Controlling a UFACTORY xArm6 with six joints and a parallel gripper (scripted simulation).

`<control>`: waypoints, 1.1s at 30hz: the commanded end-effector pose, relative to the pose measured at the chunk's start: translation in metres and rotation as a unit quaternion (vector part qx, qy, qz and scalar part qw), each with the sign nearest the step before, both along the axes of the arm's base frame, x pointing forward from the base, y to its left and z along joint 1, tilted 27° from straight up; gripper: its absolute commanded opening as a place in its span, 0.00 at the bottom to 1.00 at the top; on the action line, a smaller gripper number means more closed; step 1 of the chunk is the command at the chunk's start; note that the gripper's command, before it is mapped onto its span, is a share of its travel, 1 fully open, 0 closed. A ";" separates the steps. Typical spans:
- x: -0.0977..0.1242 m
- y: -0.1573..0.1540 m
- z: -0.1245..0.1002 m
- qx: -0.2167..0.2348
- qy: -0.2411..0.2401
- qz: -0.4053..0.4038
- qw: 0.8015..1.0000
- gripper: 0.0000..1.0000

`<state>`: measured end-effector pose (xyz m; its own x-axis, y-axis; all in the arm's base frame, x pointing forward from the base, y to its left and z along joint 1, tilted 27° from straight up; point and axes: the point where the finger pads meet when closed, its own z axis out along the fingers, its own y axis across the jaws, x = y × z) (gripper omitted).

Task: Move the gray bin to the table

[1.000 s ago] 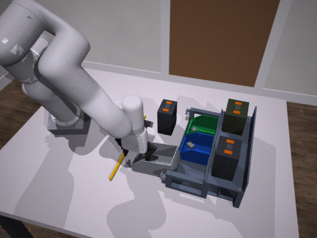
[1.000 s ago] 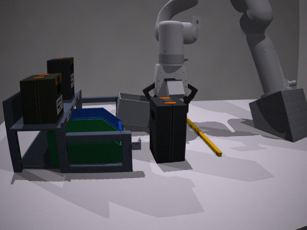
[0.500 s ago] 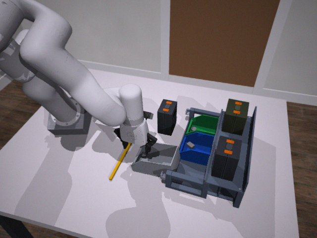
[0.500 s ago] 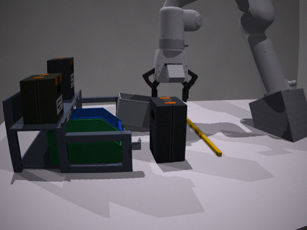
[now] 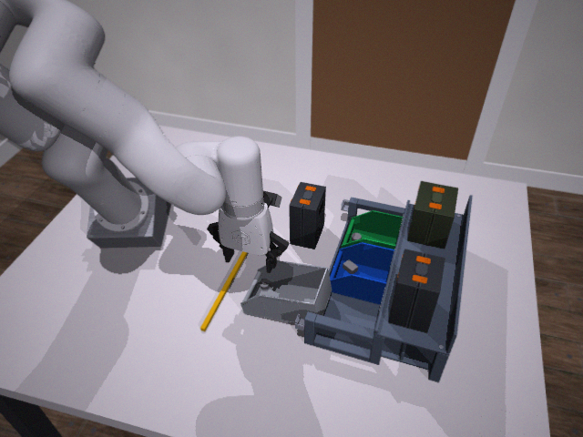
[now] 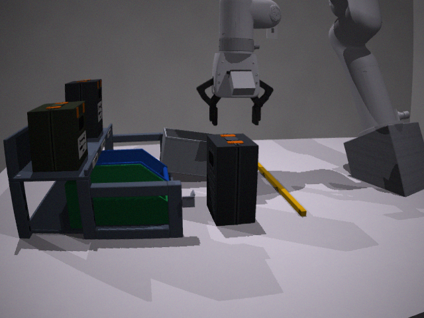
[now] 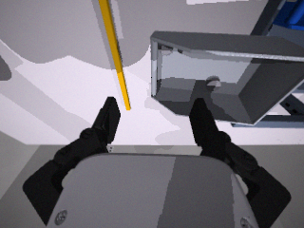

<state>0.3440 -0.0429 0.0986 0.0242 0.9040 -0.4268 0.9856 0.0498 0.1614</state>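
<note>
The gray bin is out in front of the shelf. It is tilted: its back end is raised at the shelf's front edge and its open front slopes down to the table top. A small round part shows inside. The blue bin and green bin stand on the shelf, open fronts out. My gripper is open and empty, above and beyond the gray bin's front end, not touching it.
A tall black case stands on the table near the green bin. A yellow bar lies before the gray bin. A dark green case and another black case stand on the upper deck.
</note>
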 end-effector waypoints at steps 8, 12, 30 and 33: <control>-0.002 0.003 0.009 -0.001 0.001 -0.001 1.000 1.00; -0.001 0.000 0.002 -0.001 0.001 -0.001 1.000 1.00; 0.000 -0.003 -0.004 -0.001 0.001 -0.001 1.000 1.00; 0.000 -0.003 -0.004 -0.001 0.001 -0.001 1.000 1.00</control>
<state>0.3430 -0.0458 0.0947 0.0239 0.9031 -0.4289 0.9867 0.0476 0.1552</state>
